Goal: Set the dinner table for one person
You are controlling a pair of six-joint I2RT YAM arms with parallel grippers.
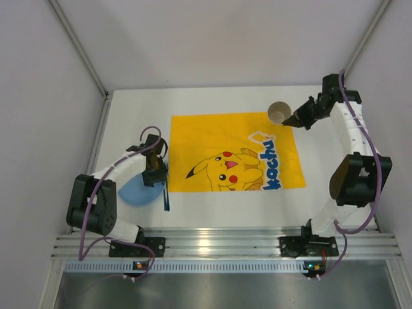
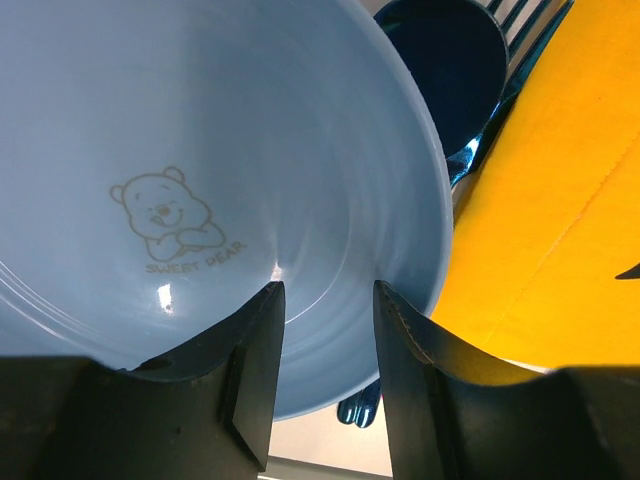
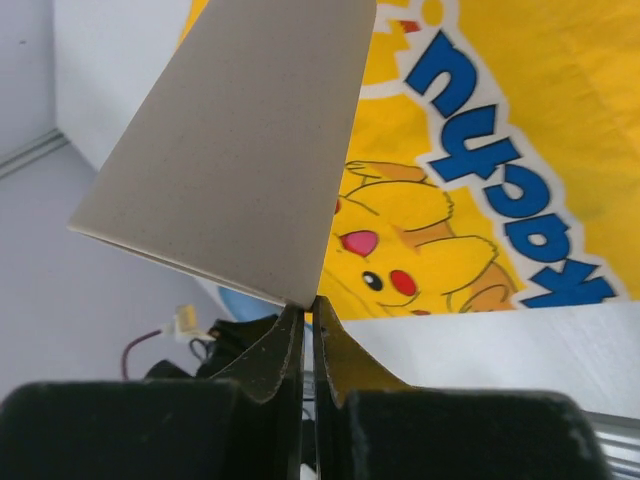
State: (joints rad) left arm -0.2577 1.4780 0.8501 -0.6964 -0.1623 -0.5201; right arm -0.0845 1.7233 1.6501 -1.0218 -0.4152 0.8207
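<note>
A light blue plate (image 1: 135, 192) with a bear print lies on the white dinner table (image 1: 219, 212), left of the yellow Pikachu mat (image 1: 232, 154). My left gripper (image 1: 153, 175) hangs over the plate's right rim. In the left wrist view the plate (image 2: 200, 150) fills most of the frame and the gripper (image 2: 328, 290) is open over its rim. A dark blue spoon and fork (image 2: 480, 60) lie between plate and mat. My right gripper (image 1: 299, 119) is shut on the wall of a beige paper cup (image 1: 279, 112) at the mat's far right corner. The cup (image 3: 240, 140) also shows in the right wrist view, pinched by the gripper (image 3: 310, 305).
Grey panels wall the table on the left, far and right sides. A silver aluminium rail (image 1: 219, 244) runs along the near edge with both arm bases on it. The cutlery (image 1: 167, 193) lies along the mat's left edge.
</note>
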